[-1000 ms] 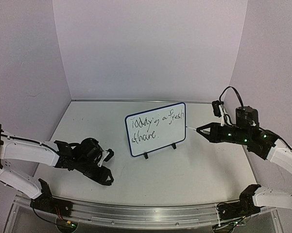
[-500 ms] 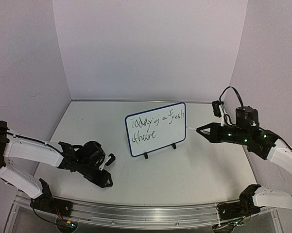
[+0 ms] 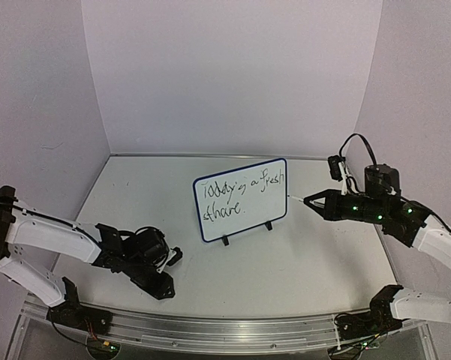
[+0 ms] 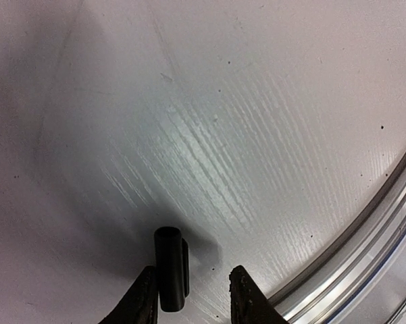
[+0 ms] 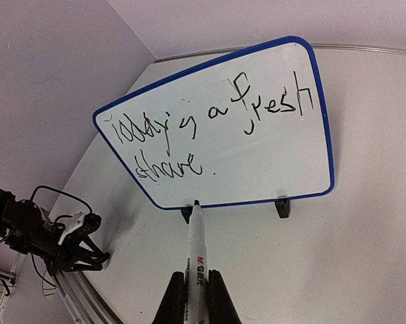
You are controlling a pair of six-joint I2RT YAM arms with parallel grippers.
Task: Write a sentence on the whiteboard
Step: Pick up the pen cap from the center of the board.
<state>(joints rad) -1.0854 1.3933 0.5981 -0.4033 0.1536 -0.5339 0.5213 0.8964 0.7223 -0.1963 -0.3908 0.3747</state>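
The whiteboard stands on its two black feet mid-table, tilted towards the right arm; it also fills the right wrist view. The sentence is in black script in two lines, reading about "Today is a fresh share". My right gripper is shut on the black-and-white marker pen, whose uncapped tip is just off the board's right edge, by its lower rim in the wrist view. My left gripper is open low over the table at front left. A black pen cap rests against its left finger.
An aluminium rail runs along the table's front edge, close to my left gripper. Pale walls close in the back and both sides of the table.
My left arm has drawn back towards the front edge, its gripper sliding nearer the rail. The right arm, pen and whiteboard have not moved.
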